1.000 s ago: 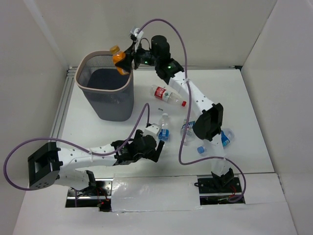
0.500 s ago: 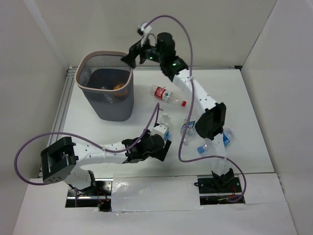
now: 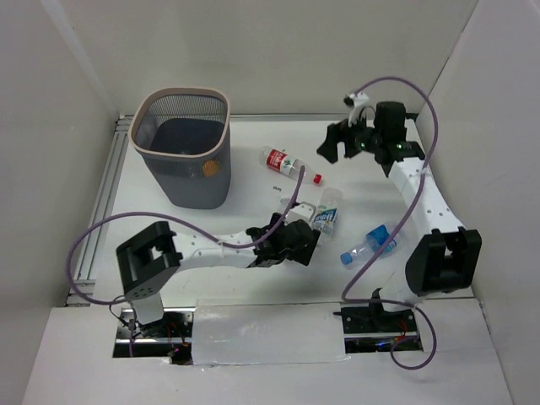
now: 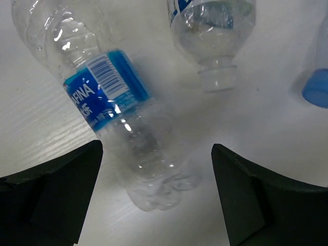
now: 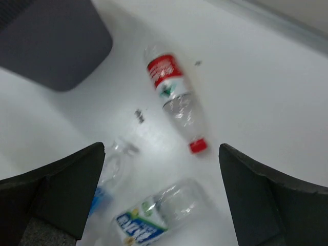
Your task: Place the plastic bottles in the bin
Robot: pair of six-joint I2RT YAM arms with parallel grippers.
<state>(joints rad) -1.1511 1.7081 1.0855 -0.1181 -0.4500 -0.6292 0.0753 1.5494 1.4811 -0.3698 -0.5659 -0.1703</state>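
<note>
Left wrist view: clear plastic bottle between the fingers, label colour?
Blue label with white lettering and barcode; left wrist view shows it best.

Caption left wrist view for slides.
Open jaws flank a blue-label bottle lying on the table; a white-capped bottle lies beyond.

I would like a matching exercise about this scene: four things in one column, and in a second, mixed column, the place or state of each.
Column A
1. red-label bottle
2. orange bottle
3. blue-label bottle
4. right gripper

Column B
a. inside the bin
b. open, above the table, holding nothing
c. framed by the left gripper's open fingers
d. lying on the table, just right of the bin

Pairs: 1-d, 2-a, 3-c, 4-b
</note>
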